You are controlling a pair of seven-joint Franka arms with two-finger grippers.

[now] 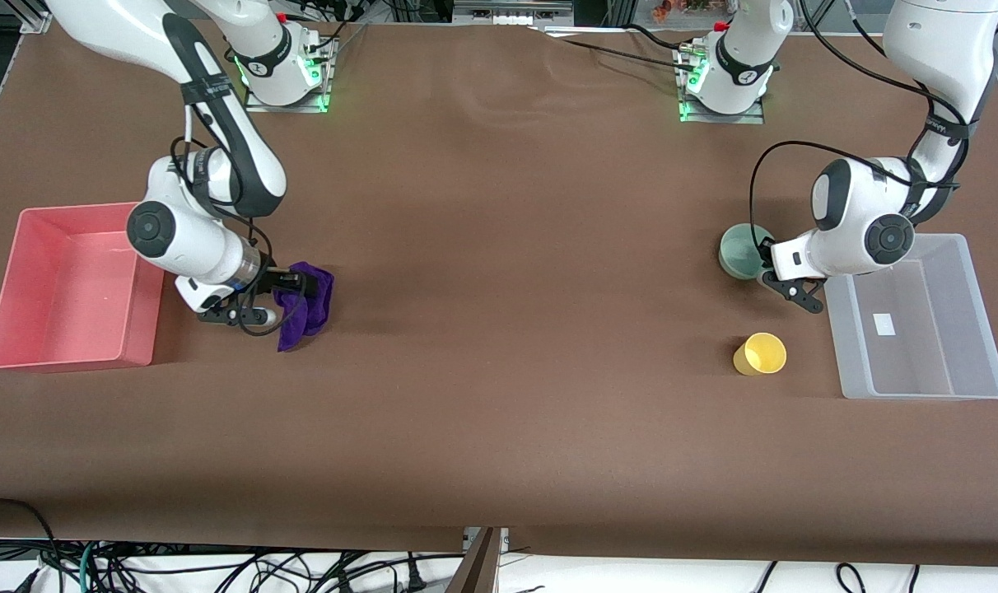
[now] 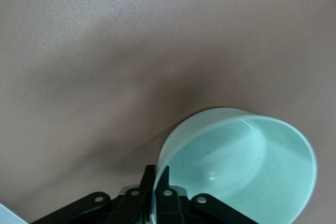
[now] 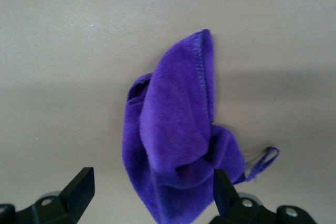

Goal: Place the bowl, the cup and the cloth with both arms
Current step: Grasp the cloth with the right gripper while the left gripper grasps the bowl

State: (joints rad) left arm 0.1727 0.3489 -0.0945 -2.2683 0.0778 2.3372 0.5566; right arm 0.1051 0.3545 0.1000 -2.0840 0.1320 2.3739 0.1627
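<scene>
The brown desk holds a pink bin at the right arm's end and a clear bin at the left arm's end. A purple cloth lies near the pink bin. A green bowl and a yellow cup sit near the clear bin, the cup nearer the front camera.

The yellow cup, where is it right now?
The cup stands on the table at the left arm's end, beside the clear bin and nearer the front camera than the bowl.
</scene>
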